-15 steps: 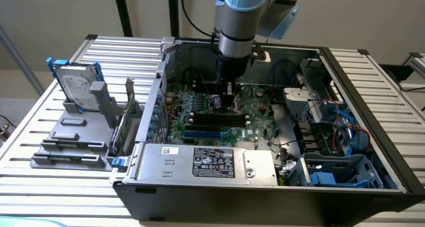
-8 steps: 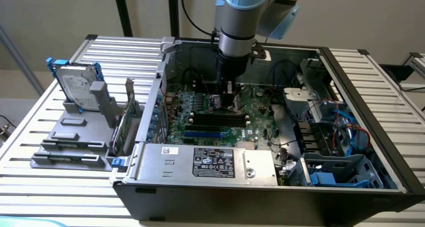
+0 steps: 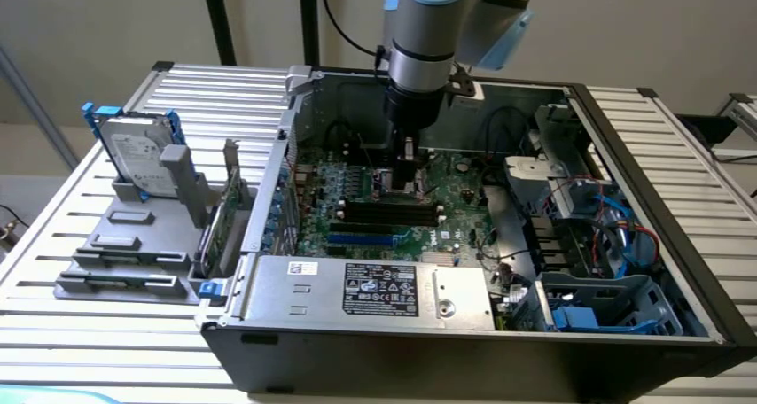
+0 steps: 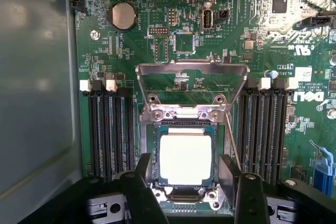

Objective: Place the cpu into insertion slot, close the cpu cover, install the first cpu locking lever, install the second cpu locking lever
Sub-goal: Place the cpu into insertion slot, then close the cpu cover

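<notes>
The cpu lies in the insertion slot, between memory slots.

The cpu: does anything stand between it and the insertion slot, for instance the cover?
Nothing visible does. The cpu cover is swung open, away from the insertion slot, leaving it uncovered. The cpu lies squarely within the slot's outline, with the gripper right at it; whether it is fully seated cannot be told.

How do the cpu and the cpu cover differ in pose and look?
The cpu lies flat in the insertion slot; the cpu cover is swung open, off it. The cpu is a solid pale plate; the cpu cover is an open frame with green board showing through. Both are silvery metal.
</notes>
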Tool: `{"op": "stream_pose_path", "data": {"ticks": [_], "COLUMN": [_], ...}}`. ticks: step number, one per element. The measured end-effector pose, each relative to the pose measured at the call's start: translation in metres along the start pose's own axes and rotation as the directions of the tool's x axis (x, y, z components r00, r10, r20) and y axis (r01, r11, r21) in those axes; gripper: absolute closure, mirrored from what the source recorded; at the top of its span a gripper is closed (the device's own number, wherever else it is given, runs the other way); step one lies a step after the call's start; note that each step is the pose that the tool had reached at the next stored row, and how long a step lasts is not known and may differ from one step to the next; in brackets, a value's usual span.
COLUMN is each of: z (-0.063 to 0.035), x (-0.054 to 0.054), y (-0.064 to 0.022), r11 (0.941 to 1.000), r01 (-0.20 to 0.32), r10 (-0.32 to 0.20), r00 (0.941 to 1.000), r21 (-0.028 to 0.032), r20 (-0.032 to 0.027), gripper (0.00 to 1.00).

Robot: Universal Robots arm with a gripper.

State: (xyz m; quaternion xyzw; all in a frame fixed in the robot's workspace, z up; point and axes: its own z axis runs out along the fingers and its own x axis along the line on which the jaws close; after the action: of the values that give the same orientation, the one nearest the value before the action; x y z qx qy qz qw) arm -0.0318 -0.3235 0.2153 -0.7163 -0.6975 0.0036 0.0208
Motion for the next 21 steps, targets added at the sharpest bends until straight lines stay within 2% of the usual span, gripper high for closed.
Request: {"op": "stream_pose_path", "data": {"ticks": [1,5,8,11,14,21], "z": [-0.0012,-0.0047,-0.0065,-0.0078,-0.0086,-0.0085], "x": [0.0,0.0,-0.001,-0.002,-0.003,-0.003], "y": [-0.0009,-0.0094,-0.0203,-0.0323,-0.0408,-0.0413], "r11": [1.0,1.0,1.0,1.0,1.0,1.0], "r01": [0.0,0.0,0.0,0.0,0.0,0.0], "r10": [0.0,0.0,0.0,0.0,0.0,0.0], "r00": [1.0,1.0,1.0,1.0,1.0,1.0], "r21": [0.0,0.0,-0.0002,-0.0005,-0.0013,-0.0018], "r20": [0.0,0.0001,-0.0001,0.0,0.0,0.0], "gripper": [0.4,0.64,0.7,0.87,0.89,0.89]}}
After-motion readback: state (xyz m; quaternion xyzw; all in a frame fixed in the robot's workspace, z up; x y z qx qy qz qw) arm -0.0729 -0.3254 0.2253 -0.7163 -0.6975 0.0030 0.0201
